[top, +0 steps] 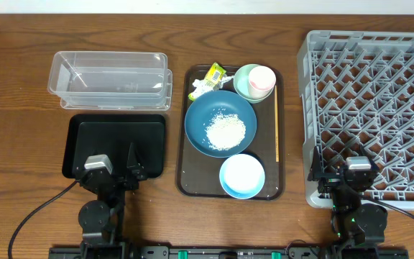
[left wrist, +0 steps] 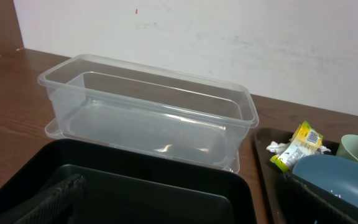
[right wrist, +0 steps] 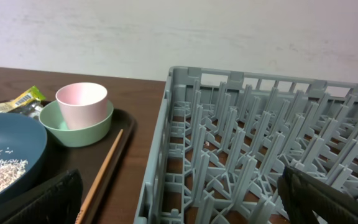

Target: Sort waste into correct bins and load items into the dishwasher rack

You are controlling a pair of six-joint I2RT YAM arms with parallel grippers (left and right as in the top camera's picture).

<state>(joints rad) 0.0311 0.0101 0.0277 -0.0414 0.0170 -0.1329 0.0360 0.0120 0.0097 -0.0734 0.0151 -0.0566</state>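
The only print in view is on the yellow-green snack wrapper (left wrist: 297, 146). It carries a pale label patch with dark marks, too small to read. Crumpled white paper (left wrist: 275, 148) lies against it. Both sit ahead and to the right of the left gripper (top: 113, 171), on the far-left corner of a brown serving tray (top: 192, 181).

The left gripper is spread wide with nothing in it, over the near edge of the shallow, matte black tray (top: 149, 137). Just beyond that tray stands the clear plastic tub (top: 110, 79), rectangular with rounded corners and a glossy rim.

The right gripper (top: 338, 173) also gapes wide and bare at the near-left corner of the light-grey dishwasher rack (top: 379, 93), whose lattice of pegs stretches ahead and to its right. To its left, on the serving tray, the thin wooden chopstick (top: 277, 129) lies along the right rim. Further left is the round dark-blue plate (top: 207, 115), which bears a heap of white rice (top: 226, 131). The light-blue bowl (top: 241, 175), white inside, lies nearest. The pink cup (right wrist: 81, 102) stands inside the mint-green bowl (right wrist: 73, 132), ahead and to the left. All rest on a wood-grain desk (top: 20, 144).
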